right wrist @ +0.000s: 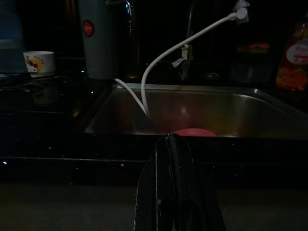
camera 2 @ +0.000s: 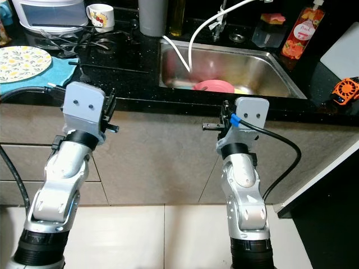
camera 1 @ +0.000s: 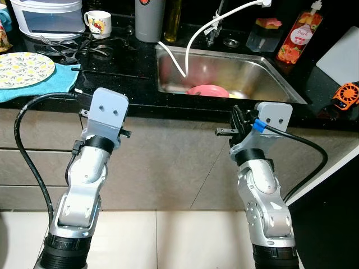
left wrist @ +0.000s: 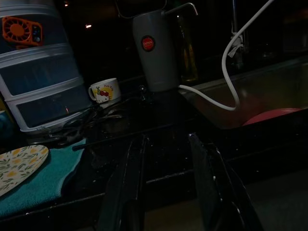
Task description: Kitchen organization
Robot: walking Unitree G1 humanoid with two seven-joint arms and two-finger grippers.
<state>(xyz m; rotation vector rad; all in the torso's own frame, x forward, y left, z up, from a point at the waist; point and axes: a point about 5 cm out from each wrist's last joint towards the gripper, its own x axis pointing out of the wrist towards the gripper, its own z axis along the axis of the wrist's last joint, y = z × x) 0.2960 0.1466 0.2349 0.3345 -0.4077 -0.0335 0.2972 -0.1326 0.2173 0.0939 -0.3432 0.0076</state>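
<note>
- Left gripper (left wrist: 166, 187): two long black fingers spread apart with nothing between them, held just before the front edge of the black speckled stone counter (camera 1: 118, 61), below the teal cloth.
- Right gripper (right wrist: 173, 192): black fingers pressed together, empty, held at the counter's front edge before the sink.
- Stainless steel sink (camera 1: 263, 78): set into the counter right of centre; a pink round plastic bowl (camera 1: 208, 90) lies in it near the front wall.
- White flexible hose (camera 1: 193, 42): arcs from above down into the sink's left part.
- Grey cylindrical thermos jug with a red round badge (left wrist: 155, 53): upright at the sink's back-left corner; a dark glass bottle (camera 1: 173, 21) stands just beside it.
- White mug with a red cartoon print (camera 1: 99, 23): near the counter's back edge, left of the jug.
- White and clear stacked plastic container (camera 1: 47, 17): at the back-left corner of the counter, beside the mug.
- Tangle of dark metal utensils (camera 1: 73, 49): in front of the container; a thin black stick (camera 1: 109, 73) lies closer to the front edge.
- Round plate with a yellow lemon pattern (camera 1: 23, 69): rests on a teal cloth (camera 1: 53, 87) at the counter's front-left edge.
- Orange bottle with a peach label (camera 1: 300, 36): upright behind the sink's right back corner, next to a clear small tub with a red item on top (camera 1: 263, 33).
- Orange and black small fan (camera 1: 346, 96): at the right end of the counter.
</note>
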